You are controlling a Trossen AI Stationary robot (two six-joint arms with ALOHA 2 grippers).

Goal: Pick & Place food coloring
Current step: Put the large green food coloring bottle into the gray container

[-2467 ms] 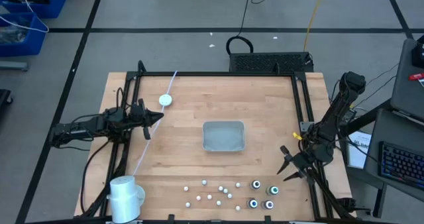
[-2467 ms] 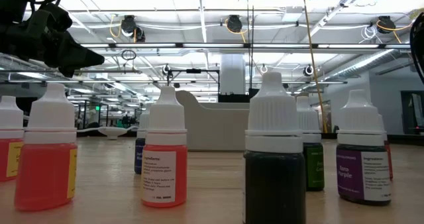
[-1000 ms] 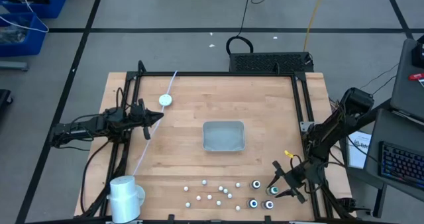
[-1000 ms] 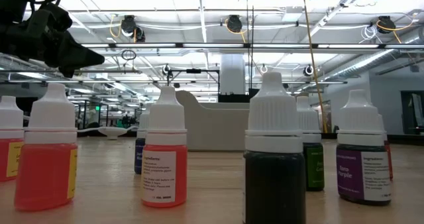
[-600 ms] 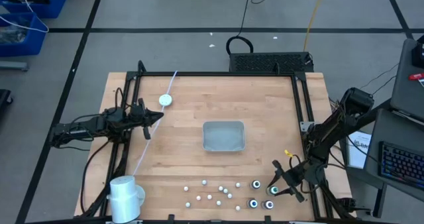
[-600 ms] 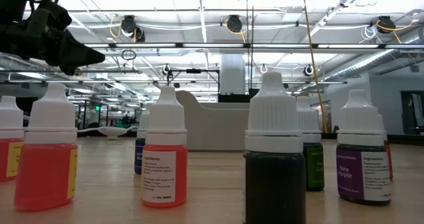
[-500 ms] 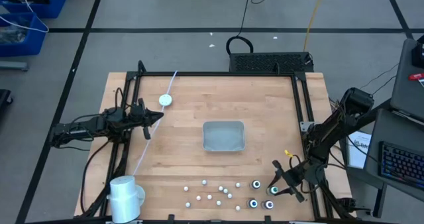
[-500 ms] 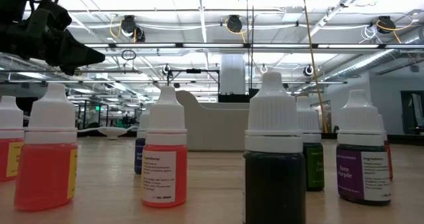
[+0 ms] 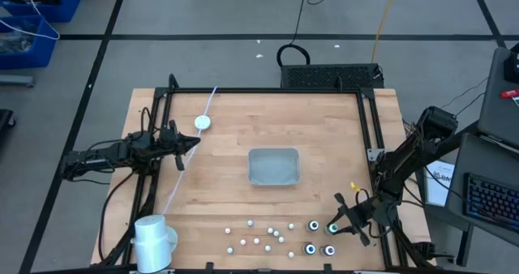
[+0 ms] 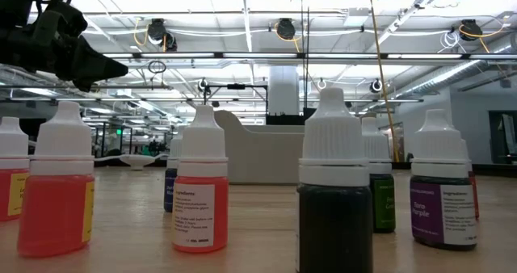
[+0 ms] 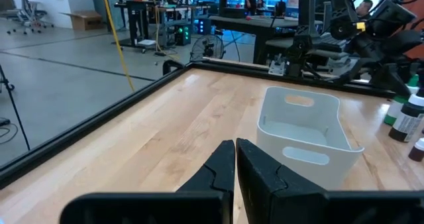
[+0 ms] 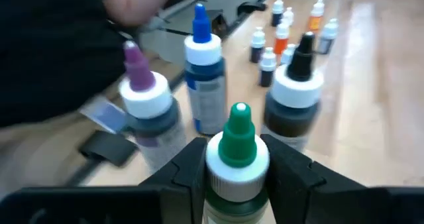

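the right claw [image 12: 236,159] straddles the green-capped bottle [image 12: 237,151] at the counter's near right corner, seemingly clamped on its collar. it is probably light, rigid, top-heavy; grip below the cap. three more bottles [image 12: 202,78] crowd close. grey tray [image 9: 273,166] sits mid-counter. the left claw [image 11: 234,163], pressed together, waits by the left edge.
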